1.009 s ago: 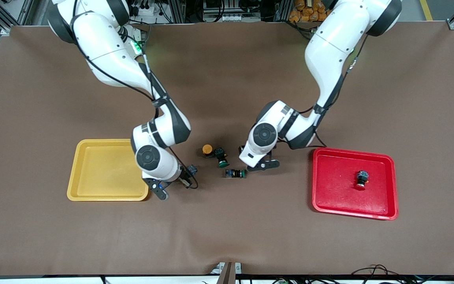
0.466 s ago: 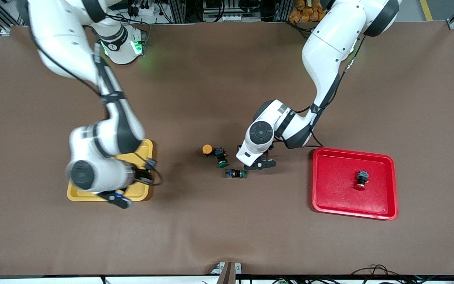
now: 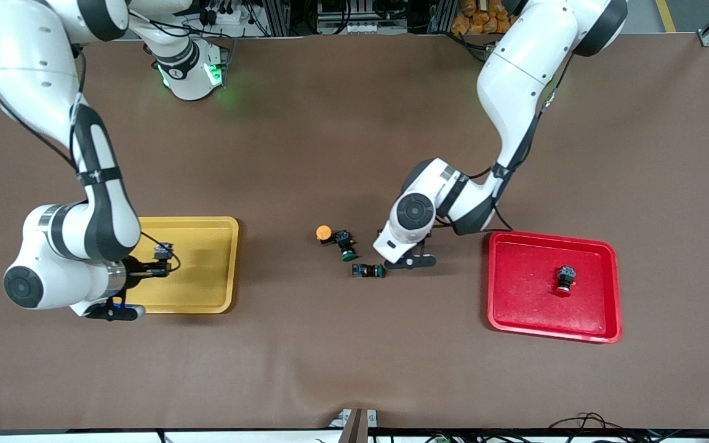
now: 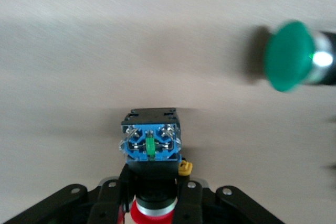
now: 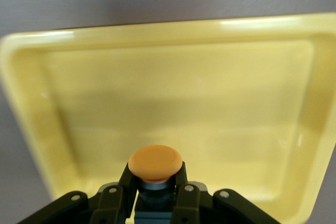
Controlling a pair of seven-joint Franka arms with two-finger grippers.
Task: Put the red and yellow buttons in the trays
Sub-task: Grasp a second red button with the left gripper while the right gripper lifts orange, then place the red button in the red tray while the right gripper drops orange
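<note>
My right gripper is shut on an orange-yellow-capped button and holds it over the yellow tray. In the right wrist view the orange cap sits between the fingers, with the tray floor below. My left gripper is low over the table, shut on a red-capped button that is hidden in the front view. A second orange-yellow button lies on the table. Another red-capped button lies in the red tray.
Two green-capped switches lie mid-table: one beside the orange-yellow button, one nearer the front camera, just beside my left gripper. One green cap also shows in the left wrist view.
My right arm has swung from mid-table toward its own end, carrying the orange-yellow button over the yellow tray. My left gripper has barely shifted.
</note>
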